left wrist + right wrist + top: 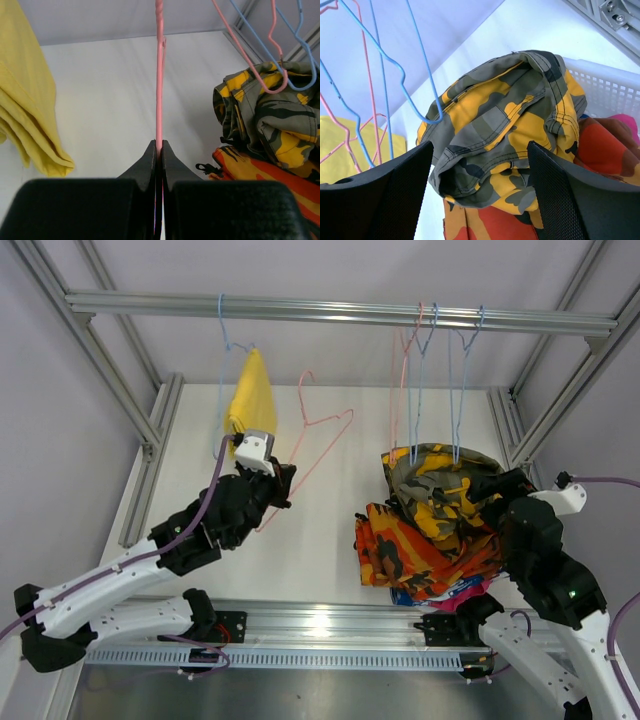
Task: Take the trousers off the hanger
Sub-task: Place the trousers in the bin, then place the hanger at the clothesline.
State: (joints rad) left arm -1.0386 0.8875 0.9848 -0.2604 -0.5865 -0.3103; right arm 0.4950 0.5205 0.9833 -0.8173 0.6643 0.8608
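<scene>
left gripper (159,145) pinches pink wire hanger (159,75); right gripper (480,150) gapes before camouflage cloth trousers (510,115), where blue wire hanger (425,65) may snag.

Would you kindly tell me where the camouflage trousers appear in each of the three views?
Top external: camouflage trousers right of centre, on the orange-red trousers.
Left wrist: right edge, above the orange-red trousers.
Right wrist: centre of frame.
Shared landmark: the blue hanger beside them.
</scene>
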